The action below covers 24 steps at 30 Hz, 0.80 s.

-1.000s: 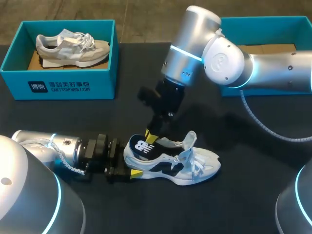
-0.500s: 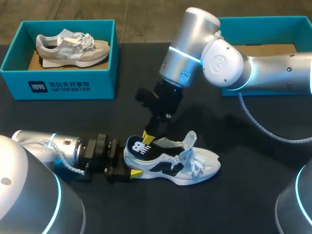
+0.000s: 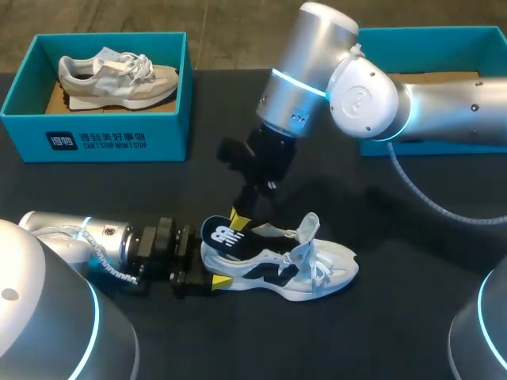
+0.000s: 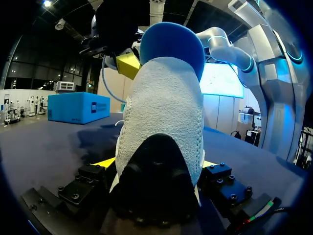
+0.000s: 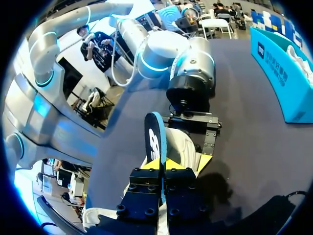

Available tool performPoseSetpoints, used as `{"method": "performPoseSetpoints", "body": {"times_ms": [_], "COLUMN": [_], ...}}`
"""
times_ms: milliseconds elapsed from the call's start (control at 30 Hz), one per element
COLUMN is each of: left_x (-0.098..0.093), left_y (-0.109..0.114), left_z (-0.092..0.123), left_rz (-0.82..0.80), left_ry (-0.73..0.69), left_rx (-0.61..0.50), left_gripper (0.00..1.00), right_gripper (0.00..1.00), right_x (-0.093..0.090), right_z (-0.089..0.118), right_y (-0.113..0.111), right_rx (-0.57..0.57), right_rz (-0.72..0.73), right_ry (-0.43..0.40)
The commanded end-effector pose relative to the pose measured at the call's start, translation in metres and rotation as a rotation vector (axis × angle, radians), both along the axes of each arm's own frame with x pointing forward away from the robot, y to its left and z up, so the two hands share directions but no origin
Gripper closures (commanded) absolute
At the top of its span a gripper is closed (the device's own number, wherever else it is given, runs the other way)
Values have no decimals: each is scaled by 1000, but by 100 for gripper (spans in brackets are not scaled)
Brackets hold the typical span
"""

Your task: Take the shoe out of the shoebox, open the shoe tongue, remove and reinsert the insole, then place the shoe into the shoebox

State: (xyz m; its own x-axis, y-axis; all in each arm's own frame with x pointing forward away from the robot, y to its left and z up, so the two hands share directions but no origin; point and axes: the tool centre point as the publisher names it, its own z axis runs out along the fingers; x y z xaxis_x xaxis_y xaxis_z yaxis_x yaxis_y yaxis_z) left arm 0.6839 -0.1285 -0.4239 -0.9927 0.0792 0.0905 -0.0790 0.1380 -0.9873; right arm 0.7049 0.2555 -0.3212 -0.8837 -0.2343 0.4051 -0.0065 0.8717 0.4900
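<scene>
Gripping the shoe (image 3: 293, 265) by its heel, the left gripper (image 3: 210, 265) lies low over the worktop (image 3: 380, 332) near the middle of the near edge, with one finger on each side of the heel. The shoe sits on its sole, toe pointing toward the right edge, tongue and laces loose and standing up. The right gripper (image 3: 239, 215) hangs just above the heel opening, its yellow tips pinched on the far edge of the insole (image 3: 224, 235). The insole's heel end stands above the collar and tilts up. How much of the front end remains inside the shoe cannot be told.

At the far left corner stands a box (image 3: 95, 134) with a grey shoe (image 3: 119, 75) inside. A second box (image 3: 444, 36) stands at the far right corner, partly hidden behind the right arm.

The head view shows the insole's black top face with a white mark. The left wrist view shows what the head view cannot: the shoe's heel (image 4: 161, 127) fills the space between both yellow tips, and the insole's blue underside (image 4: 171, 41) rises above the collar with one right finger beside it. The right wrist view looks down along its closed fingers (image 5: 156, 164), where the insole (image 5: 155, 139) runs thin and edge-on between them, with the shoe's white lining and the left gripper beyond.
</scene>
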Motion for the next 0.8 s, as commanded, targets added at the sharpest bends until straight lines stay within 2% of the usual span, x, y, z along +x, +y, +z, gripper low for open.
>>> {"method": "performPoseSetpoints", "body": {"times_ms": [33,600,700,733,800], "left_x": [1,1,1,1,1], "left_y": [2,2,2,2,2], "left_z": [-3,-3,-3,-3,-3], "left_rz": [1,1,1,1,1], "left_ry": [0,0,0,0,0], "left_rx": [0,0,0,0,0], "left_gripper": [100,100,100,100,100], "right_gripper": [100,100,100,90,82], "right_x": [-1,-1,-2,-2,-1], "right_z": [2,1,-3,-5,-6], "right_y": [0,0,0,0,1], "right_rx": [-4,1,8,10,12], "right_rz": [-1,0,2,2,5], "right_ry": [-4,-4,22,35,49]}}
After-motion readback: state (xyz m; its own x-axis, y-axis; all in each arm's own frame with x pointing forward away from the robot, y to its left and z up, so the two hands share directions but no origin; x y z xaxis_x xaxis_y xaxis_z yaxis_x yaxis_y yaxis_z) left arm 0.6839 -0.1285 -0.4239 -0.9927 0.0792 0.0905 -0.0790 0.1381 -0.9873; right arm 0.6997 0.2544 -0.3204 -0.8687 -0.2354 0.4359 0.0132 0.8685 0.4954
